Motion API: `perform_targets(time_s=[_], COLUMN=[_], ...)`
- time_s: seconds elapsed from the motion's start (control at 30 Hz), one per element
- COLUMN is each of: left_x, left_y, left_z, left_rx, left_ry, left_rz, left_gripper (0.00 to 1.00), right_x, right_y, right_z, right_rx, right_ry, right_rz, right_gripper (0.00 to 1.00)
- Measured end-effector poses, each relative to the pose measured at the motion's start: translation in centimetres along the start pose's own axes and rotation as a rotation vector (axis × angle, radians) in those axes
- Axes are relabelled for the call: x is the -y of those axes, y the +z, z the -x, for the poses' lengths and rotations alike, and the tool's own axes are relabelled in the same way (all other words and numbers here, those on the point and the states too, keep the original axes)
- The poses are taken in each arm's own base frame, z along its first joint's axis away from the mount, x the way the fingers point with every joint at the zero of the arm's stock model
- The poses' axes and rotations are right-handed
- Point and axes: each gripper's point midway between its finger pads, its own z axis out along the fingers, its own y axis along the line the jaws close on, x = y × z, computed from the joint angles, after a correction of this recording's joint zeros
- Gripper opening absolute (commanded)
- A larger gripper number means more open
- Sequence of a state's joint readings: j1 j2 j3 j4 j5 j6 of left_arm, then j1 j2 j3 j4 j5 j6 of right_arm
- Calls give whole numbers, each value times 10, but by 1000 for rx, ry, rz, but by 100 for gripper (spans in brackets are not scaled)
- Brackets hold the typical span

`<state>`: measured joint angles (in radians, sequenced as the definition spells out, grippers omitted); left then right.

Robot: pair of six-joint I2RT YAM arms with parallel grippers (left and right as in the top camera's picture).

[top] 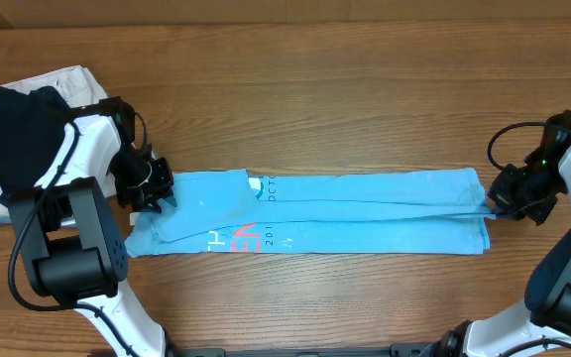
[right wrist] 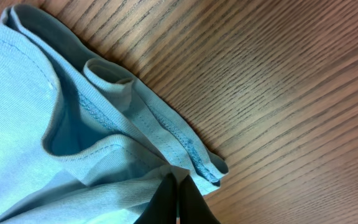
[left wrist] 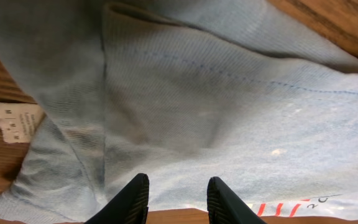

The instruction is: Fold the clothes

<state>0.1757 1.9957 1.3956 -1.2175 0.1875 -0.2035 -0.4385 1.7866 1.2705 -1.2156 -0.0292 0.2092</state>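
Folding is midway, I judge: my right gripper (right wrist: 176, 186) is pinching the hem of the sky-blue T-shirt (top: 365, 210) stretched across the table (top: 315, 79). My left gripper (left wrist: 178, 183) is gaping, empty, above its other end, needing a grip.

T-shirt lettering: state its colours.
White and orange-red lettering on the sky-blue T-shirt; the overhead view shows it best.
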Motion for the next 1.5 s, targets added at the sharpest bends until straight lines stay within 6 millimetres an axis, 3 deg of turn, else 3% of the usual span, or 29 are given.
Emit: perform_targets(time_s=[0.13,0.23,0.43,0.73,0.9,1.13,1.23,1.3,1.5], left_x=[1,1,1,1,1,1,1,1,1], left_y=[0,0,0,0,0,0,0,0,0], left_z=[0,0,0,0,0,0,0,0,0], left_rx=[-1,0,-1,-1,-1,0,0,0,-1], left_ry=[1,2,1,1,1,2,2,2,1], left_rz=[-2,-2,-2,-2,-3,-2,-2,-2,-2], left_gripper=[34,34,35,36,36,36,37,37,38], right_x=[0,0,0,-18,-20,-26,-33,-38,-61], right_y=[0,0,0,1,22,49,53,53,56], right_z=[0,0,0,2,4,1,2,4,1], right_rx=[-1,0,-2,5,18,30,48,69,96], right_ry=[-1,-3,-1,-105,-125,-141,-156,-177,-249], right_rz=[0,-2,1,100,117,170,207,239,317], right_gripper=[18,39,48,66,70,71,67,57,16])
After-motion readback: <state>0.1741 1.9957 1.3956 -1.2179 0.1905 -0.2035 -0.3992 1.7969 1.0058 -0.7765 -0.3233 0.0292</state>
